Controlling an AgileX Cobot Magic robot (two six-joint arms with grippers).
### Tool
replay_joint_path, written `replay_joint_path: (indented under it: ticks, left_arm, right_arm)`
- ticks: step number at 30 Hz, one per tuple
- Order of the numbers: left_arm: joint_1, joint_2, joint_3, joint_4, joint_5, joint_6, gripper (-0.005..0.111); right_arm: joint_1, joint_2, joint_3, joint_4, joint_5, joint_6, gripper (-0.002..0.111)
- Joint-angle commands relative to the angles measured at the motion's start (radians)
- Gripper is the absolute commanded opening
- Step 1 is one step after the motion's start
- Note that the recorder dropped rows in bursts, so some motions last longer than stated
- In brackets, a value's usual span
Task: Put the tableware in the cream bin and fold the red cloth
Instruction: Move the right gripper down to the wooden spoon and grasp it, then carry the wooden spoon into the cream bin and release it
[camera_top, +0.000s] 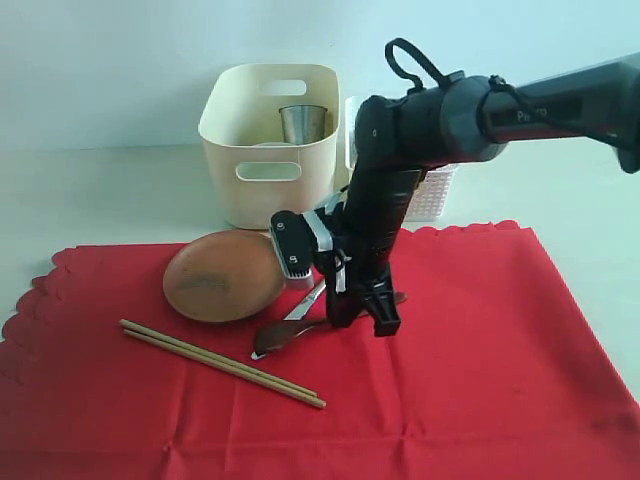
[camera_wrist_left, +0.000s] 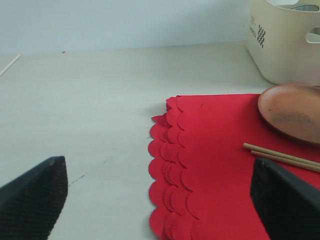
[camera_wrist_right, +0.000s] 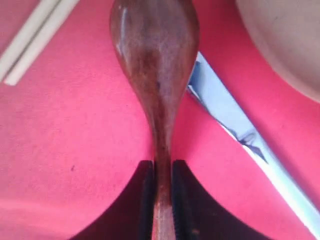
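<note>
Right claw (camera_wrist_right: 162, 172) clenched on the thin handle of the spoon (camera_wrist_right: 155, 65), one finger pressed to each side, low over the cloth (camera_top: 480, 350) at the centre of the exterior frame. The spoon's bowl points to the lower left and is just above the fabric. A metal utensil (camera_wrist_right: 235, 125) lies slantwise just beside it, one end hidden behind the spoon's neck. The plate (camera_top: 225, 275) sits left of centre near the cloth's far edge. The chopsticks (camera_top: 220, 363) lie side by side in the lower left, apart from the plate. The bin (camera_top: 225, 180) stands at upper centre on the table (camera_top: 100, 190) behind the cloth, with the cup (camera_top: 303, 123) upright inside. A white basket (camera_top: 435, 190) right of the bin is mostly hidden by the arm. The left claw (camera_wrist_left: 160, 185) hangs released, jaws spread wide and gripping nothing, over the cloth's scalloped edge.
</note>
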Motion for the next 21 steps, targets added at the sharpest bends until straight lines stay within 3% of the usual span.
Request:
replay_joint_path:
  ticks: [1,9,21]
  left_arm:
    - [0.003,-0.005,0.003,0.002,-0.016,0.001,0.094]
    - [0.003,-0.005,0.003,0.002,-0.016,0.001,0.094]
    - [0.003,-0.005,0.003,0.002,-0.016,0.001,0.094]
  right_arm:
    - [0.000,-0.061,-0.002,-0.001,0.048,0.026,0.000]
    - [0.000,-0.164,-0.002,0.020,0.066,0.074,0.000]
    - [-0.027,-0.266,-0.032,0.262,-0.079,0.078,0.000]
